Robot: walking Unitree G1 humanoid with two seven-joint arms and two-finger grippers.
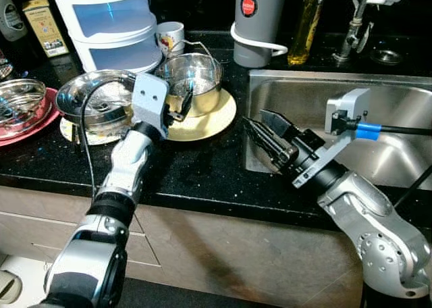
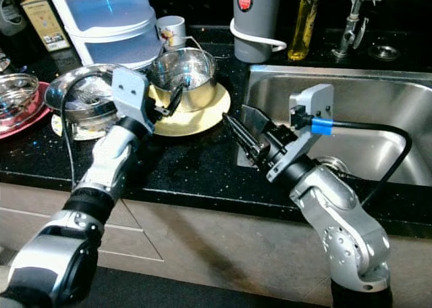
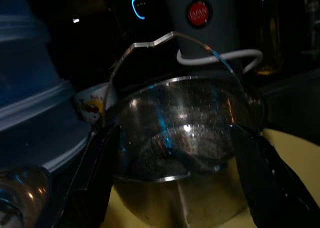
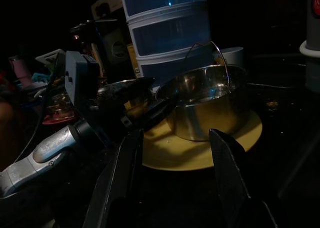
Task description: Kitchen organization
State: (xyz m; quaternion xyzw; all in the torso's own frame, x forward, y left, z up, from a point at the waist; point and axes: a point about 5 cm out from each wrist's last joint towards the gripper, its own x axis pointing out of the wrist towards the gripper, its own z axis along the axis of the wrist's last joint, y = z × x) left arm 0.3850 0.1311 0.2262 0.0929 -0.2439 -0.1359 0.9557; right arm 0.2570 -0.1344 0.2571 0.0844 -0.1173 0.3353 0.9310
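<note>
Reach-to-grasp step: left gripper (image 1: 181, 105) spread open at steel pot (image 1: 194, 81) sitting on yellow plate (image 1: 217, 120); right gripper (image 1: 264, 134) open, idle near sink (image 1: 405, 119); next, probably close on rim.

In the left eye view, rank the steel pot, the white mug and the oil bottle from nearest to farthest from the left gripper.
1. Steel pot: on the yellow plate, at the left gripper fingertips.
2. White mug: behind the pot, beside the stacked containers.
3. Oil bottle: far right, at the back behind the sink.
</note>
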